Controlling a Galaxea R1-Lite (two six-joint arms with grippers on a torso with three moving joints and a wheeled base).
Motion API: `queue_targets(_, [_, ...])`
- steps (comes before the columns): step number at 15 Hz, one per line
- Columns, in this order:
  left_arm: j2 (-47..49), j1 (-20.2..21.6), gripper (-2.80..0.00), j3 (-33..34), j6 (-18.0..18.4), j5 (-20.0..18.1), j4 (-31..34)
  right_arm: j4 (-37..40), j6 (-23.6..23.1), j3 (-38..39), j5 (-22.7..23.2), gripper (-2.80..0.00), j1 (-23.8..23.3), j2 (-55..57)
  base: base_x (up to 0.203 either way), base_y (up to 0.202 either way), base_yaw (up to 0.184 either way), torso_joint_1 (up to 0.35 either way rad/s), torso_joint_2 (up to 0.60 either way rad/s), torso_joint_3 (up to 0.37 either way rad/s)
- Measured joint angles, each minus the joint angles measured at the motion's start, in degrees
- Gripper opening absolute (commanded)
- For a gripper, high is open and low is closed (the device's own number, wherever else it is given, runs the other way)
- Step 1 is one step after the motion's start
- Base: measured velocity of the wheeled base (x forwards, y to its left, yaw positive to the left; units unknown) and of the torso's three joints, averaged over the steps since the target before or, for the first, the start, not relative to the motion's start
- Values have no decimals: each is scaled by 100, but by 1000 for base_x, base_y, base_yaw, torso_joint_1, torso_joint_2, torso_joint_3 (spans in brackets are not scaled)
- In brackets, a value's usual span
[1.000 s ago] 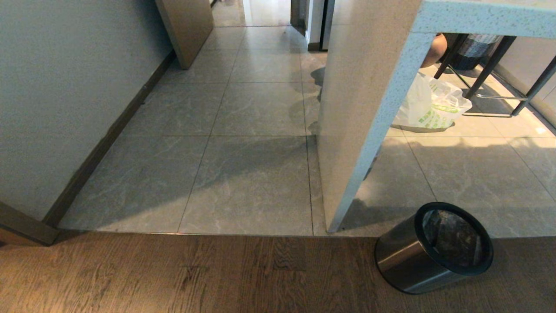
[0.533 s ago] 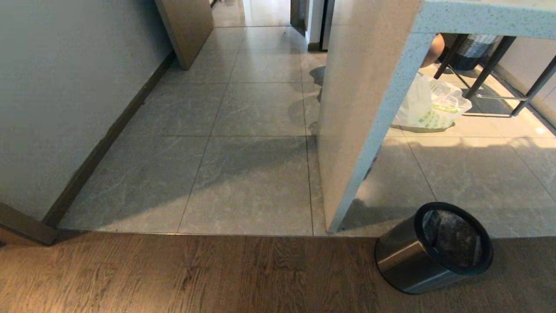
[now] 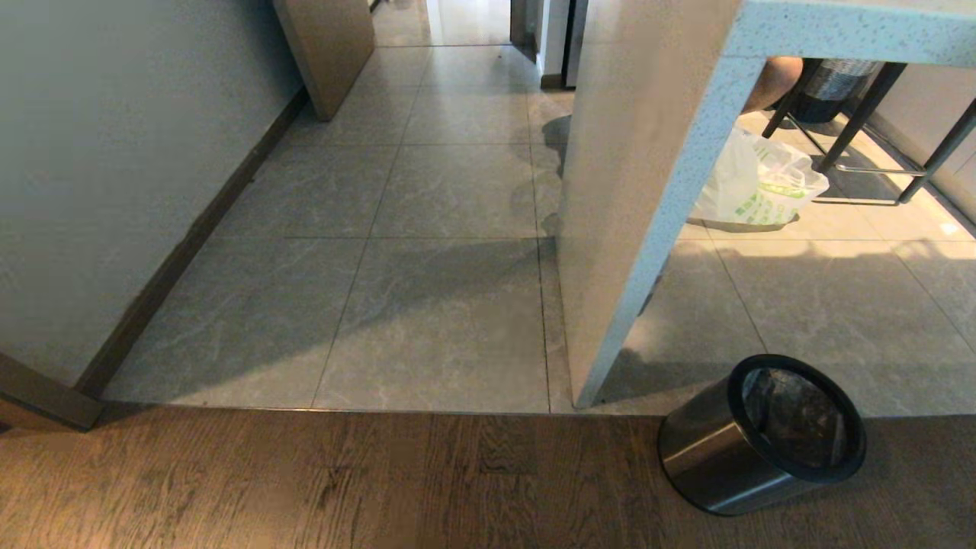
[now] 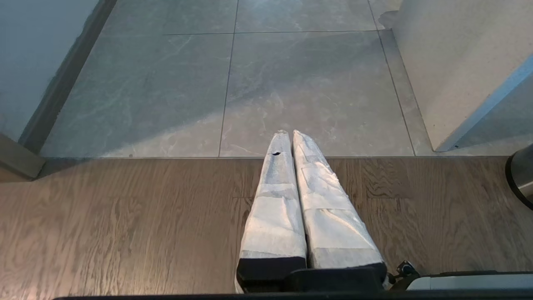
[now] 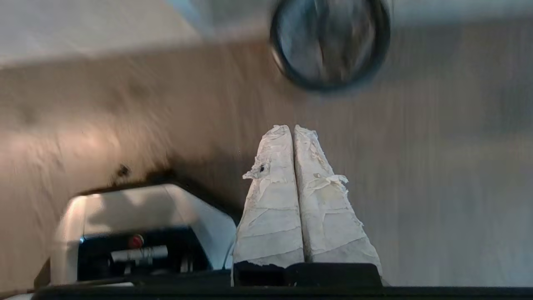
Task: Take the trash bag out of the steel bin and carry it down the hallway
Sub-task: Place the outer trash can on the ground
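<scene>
The steel bin (image 3: 724, 457) stands on the wood floor at the lower right of the head view, beside the corner of a stone counter. Crinkly clear plastic of the trash bag (image 3: 801, 418) lines its dark inside. The hallway (image 3: 450, 191) of grey tiles runs ahead, past the wood floor's edge. Neither arm shows in the head view. In the right wrist view my right gripper (image 5: 290, 128) is shut and empty above the wood floor, with the blurred bin (image 5: 331, 41) beyond its tips. My left gripper (image 4: 290, 134) is shut and empty over the wood-tile seam, the bin's rim (image 4: 520, 177) off to one side.
A stone counter panel (image 3: 633, 191) stands right of the hallway. Behind it lie a white shopping bag with green print (image 3: 755, 187), dark stool legs (image 3: 862, 114) and part of a person's leg (image 3: 778, 76). A grey wall (image 3: 99, 191) bounds the left. The robot's base (image 5: 137, 233) shows in the right wrist view.
The head view holds steady and the bin has not moved. The person's leg behind the counter has shifted a little to the right.
</scene>
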Motion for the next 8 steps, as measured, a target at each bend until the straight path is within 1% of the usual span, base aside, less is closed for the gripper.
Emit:
queue_targets(2, [0, 0, -280, 0, 2, -4, -2, -159, 149, -55, -306, -280, -185, 1059, 0, 0, 0, 0, 0, 0])
queue_targets(3, [0, 0, -280, 0, 2, -4, -2, -368, 199, -34, -458, -280, -379, 1627, 0, 0, 0, 0, 0, 0])
queue_targets(4, [0, 0, -280, 0, 2, -2, -1, -652, 230, 25, -514, -280, -570, 2098, 0, 0, 0, 0, 0, 0])
queue_targets(6, [0, 0, -280, 0, 5, -2, 0, -1514, 250, 278, -424, -280, -910, 2981, 0, 0, 0, 0, 0, 0])
queue_targets(8, [0, 0, -280, 0, 2, -2, 1, -2330, 195, 494, -245, -280, -1060, 3665, 0, 0, 0, 0, 0, 0])
